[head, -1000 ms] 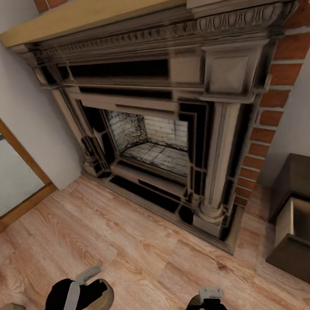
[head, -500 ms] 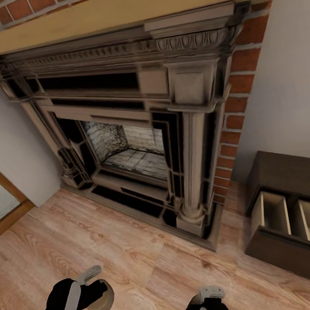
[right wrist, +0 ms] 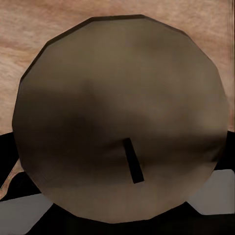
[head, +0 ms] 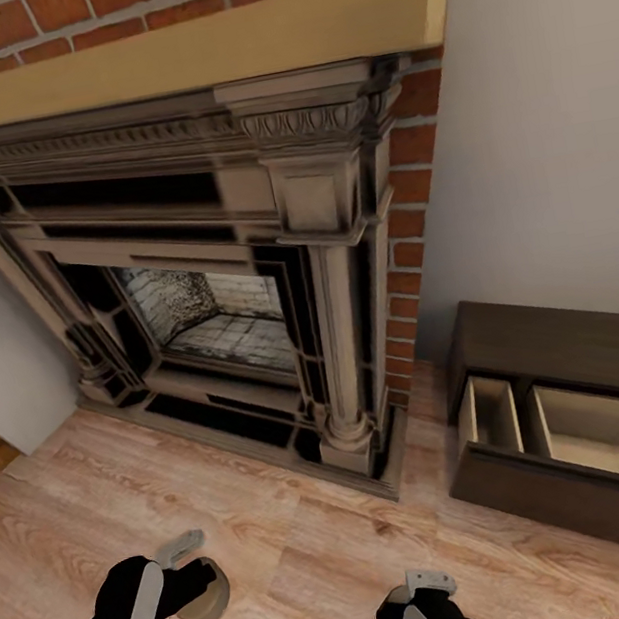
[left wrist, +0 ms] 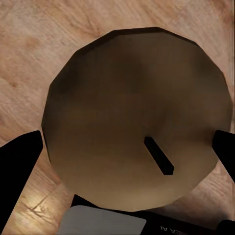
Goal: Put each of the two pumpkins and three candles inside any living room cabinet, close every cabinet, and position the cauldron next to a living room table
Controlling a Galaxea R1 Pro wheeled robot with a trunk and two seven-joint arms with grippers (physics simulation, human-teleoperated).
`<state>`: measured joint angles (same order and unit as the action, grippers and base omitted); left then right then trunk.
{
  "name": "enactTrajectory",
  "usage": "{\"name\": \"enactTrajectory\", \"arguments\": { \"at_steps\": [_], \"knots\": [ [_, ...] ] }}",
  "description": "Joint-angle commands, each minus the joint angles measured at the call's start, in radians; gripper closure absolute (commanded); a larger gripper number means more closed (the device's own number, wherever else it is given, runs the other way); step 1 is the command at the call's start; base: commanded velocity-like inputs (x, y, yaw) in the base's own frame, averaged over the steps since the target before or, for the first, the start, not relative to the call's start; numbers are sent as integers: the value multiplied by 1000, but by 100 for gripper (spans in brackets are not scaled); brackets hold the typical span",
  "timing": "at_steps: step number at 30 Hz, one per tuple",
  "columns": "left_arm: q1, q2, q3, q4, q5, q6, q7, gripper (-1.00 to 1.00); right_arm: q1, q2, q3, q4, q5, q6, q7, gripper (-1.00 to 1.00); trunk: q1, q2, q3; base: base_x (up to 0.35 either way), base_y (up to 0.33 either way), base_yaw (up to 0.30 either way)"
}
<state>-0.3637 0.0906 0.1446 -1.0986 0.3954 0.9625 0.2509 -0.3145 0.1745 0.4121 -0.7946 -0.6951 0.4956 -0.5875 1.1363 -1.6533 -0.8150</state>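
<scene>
Candles in both grippers by the fireplace

Left gripper [head: 194, 574] is clamped on a squat olive-grey candle [head: 206, 600], its round top and dark wick filling the left wrist view [left wrist: 137, 122]; right gripper [head: 425, 589] grips a second candle [right wrist: 122, 122]; the dark-brown cabinet [head: 570, 345] stands right of the brick fireplace [head: 216, 295], its beige-lined drawer [head: 615, 428] pulled open over the plank floor [head: 290, 546].

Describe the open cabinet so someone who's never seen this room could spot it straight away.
Find the big brick fireplace with its pale wood mantel. On the plank floor to its right, against the plain wall, sits the low dark-brown cabinet, its drawer pulled open to show pale beige compartments.
</scene>
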Motion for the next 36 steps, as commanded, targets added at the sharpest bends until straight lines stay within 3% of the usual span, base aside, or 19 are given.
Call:
{"name": "enactTrajectory", "arguments": {
  "at_steps": [1, 36],
  "knots": [
    [0, -1, 0, 0, -1, 0, 0, 100, 0, 0, -2, 1, 0, 0, 0, 100, -4, 7, 4, 0, 0, -279],
    [0, -2, 1, 2, 0, 0, 1, 100, 0, 0, -7, 3, 2, 0, 0, 100, -138, 252, 131, -44, 0, -279]
  ]
}}
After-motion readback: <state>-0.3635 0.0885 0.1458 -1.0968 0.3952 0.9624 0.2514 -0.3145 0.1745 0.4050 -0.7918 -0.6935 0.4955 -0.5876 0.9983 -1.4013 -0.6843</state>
